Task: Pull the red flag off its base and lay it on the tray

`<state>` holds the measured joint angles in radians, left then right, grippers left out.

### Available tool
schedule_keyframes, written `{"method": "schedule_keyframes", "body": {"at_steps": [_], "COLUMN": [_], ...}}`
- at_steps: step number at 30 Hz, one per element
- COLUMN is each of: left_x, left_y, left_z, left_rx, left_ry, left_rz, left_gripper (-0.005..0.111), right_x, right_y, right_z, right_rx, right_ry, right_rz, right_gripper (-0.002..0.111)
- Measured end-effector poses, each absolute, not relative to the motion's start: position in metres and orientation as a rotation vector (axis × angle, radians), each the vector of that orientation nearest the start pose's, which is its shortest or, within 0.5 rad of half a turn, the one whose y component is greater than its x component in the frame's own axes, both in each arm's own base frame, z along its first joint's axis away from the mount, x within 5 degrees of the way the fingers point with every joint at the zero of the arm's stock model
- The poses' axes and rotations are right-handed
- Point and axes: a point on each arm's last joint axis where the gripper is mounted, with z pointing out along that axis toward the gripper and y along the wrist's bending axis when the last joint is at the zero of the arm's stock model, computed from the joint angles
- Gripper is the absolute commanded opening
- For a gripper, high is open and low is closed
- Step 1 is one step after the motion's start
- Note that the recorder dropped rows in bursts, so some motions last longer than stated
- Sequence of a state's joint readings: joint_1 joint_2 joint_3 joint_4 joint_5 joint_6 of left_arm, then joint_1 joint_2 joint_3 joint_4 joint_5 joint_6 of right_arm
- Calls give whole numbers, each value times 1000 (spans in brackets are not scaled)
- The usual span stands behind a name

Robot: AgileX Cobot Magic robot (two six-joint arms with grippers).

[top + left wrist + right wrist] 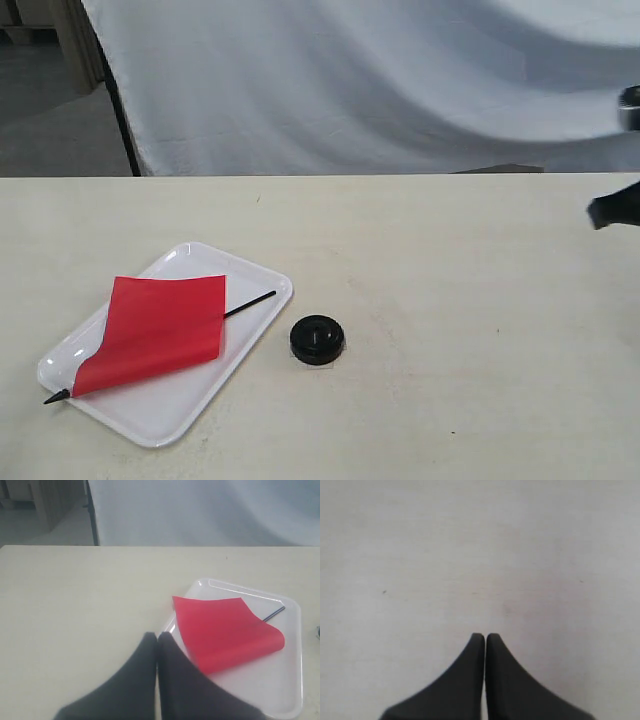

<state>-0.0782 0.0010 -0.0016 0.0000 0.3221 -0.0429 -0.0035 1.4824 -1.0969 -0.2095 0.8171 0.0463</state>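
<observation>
While the red flag lies across the white tray (its pointed tip overhangs the rim), the black base sits beside it on the tabletop; left fingers and right fingers seem pressed together, empty.

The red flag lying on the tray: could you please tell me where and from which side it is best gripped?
Probably the bare black stick end of the red flag, on the side toward the base. Come from above, jaws across the stick: it is clear of the cloth and seems to rest inside the tray rim.
</observation>
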Motion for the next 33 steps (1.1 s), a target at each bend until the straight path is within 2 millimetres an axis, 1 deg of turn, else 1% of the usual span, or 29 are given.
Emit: {"method": "schedule_keyframes", "body": {"at_steps": [2,4,5,7,11,16,19,22,27,30,33], "left_x": [54,54,54,54,54,54,54,54,54,54,54], "left_y": [-4,-4,-4,-4,-4,-4,-4,-4,-4,-4,-4], "left_z": [185,185,185,185,185,185,185,185,185,185,185], "left_rx": [32,32,32,32,32,32,32,32,32,32,32], "left_ry": [1806,1806,1806,1806,1806,1806,1806,1806,1806,1806,1806], "left_rz": [-86,-86,-86,-86,-86,-86,-86,-86,-86,-86,-86], "left_gripper": [0,0,0,0,0,0,0,0,0,0,0], "right_x": [280,262,252,236,213,193,184,172,144,126,108], "right_y": [-37,-50,-55,-59,-55,-47,-36,-24,-7,-3,-1], "right_z": [282,284,286,290,293,292,297,304,307,309,313], "right_rx": [32,105,149,212,218,209,167,89,-23,-45,-31], "right_ry": [2603,2534,2490,2395,2218,2067,2004,1926,1747,1633,1533], "right_rz": [-244,-257,-260,-255,-237,-205,-172,-146,-97,-77,-52], "right_gripper": [2,2,2,2,2,2,2,2,2,2,2]}}
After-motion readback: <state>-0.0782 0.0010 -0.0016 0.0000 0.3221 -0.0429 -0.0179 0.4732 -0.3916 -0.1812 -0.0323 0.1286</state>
